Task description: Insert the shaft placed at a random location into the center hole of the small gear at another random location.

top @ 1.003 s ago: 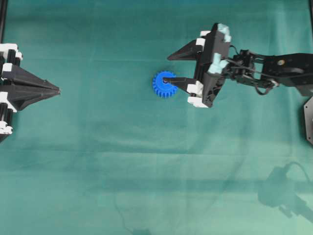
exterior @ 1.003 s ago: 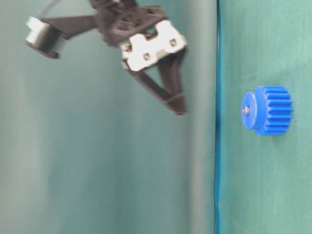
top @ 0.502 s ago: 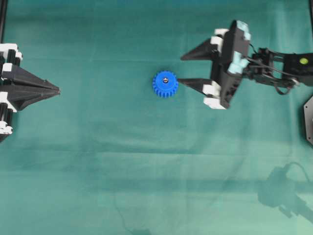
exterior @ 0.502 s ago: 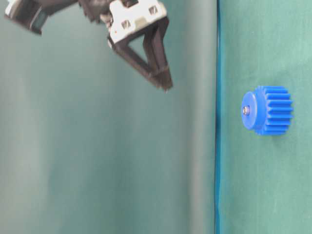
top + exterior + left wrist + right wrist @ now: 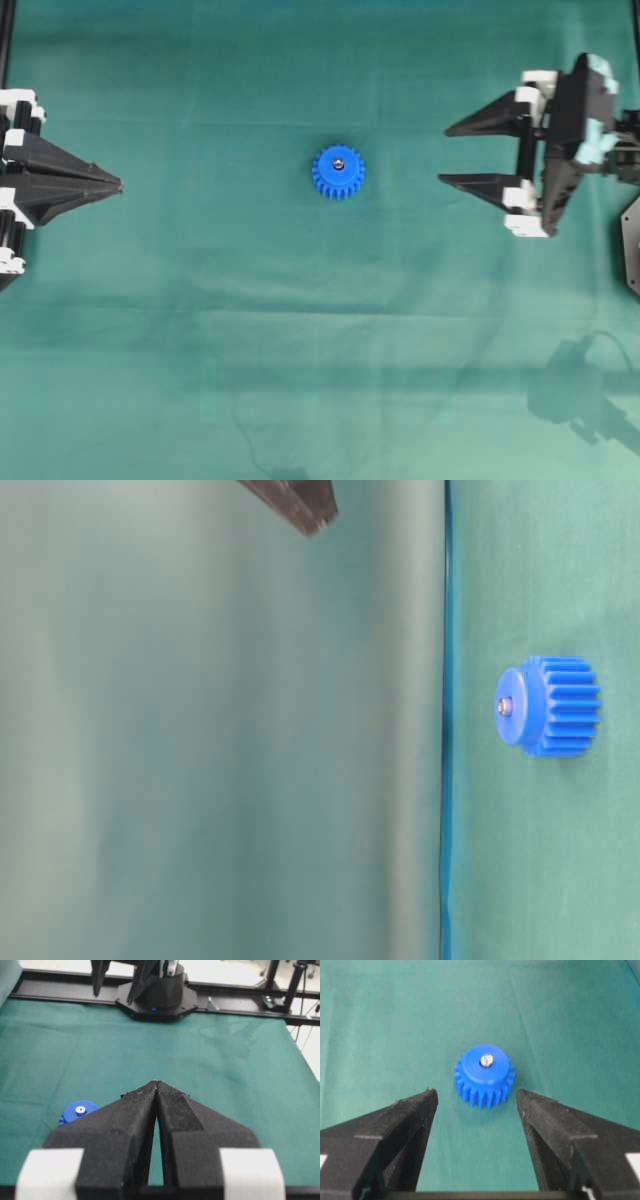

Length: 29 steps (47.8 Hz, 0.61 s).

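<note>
The shaft [image 5: 486, 1060] is seated in the gear [image 5: 338, 172] at frame centre, right gripper [image 5: 443, 155] fingers spread wide at right, left gripper [image 5: 118, 185] fingers pressed together at left.

Both grippers carry matte black, wedge-shaped fingers [image 5: 478, 186] with white blocks at their bases.

A robotics lab bench, this one: a green cloth [image 5: 300, 330] covers the whole tabletop, black metal framing rails [image 5: 240, 991] run along its far edge in the left wrist view, a black arm base [image 5: 157, 997] is bolted there, and cables [image 5: 305, 1015] hang off stands past the far right corner.
</note>
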{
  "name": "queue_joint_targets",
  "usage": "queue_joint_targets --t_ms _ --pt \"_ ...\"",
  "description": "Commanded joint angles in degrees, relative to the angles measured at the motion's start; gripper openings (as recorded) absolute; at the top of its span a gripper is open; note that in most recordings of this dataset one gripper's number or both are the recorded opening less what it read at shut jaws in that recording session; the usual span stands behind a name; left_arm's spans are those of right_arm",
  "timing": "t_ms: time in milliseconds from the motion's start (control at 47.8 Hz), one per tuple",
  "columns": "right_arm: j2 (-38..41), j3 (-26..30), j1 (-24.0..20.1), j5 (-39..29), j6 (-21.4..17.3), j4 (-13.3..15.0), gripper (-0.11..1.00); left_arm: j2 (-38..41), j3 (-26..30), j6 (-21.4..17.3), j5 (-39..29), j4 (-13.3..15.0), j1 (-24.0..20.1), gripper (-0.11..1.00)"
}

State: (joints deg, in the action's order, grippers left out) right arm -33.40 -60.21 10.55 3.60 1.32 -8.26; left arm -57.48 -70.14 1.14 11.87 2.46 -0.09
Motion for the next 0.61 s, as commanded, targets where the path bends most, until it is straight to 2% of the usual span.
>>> queue_joint_targets --t_ms 0,188,585 --pt "-2.46 0.00 -0.09 -1.85 -0.09 0.00 0.69 0.26 0.53 0.00 0.26 0.00 0.00 0.00" --pt "-5.01 -0.70 -0.09 -3.96 -0.09 -0.09 0.69 0.26 0.53 0.00 0.26 0.00 -0.09 0.00" --pt "-4.48 -0.79 -0.09 -3.87 -0.09 -0.09 0.69 0.26 0.53 0.00 0.26 0.00 -0.09 0.00"
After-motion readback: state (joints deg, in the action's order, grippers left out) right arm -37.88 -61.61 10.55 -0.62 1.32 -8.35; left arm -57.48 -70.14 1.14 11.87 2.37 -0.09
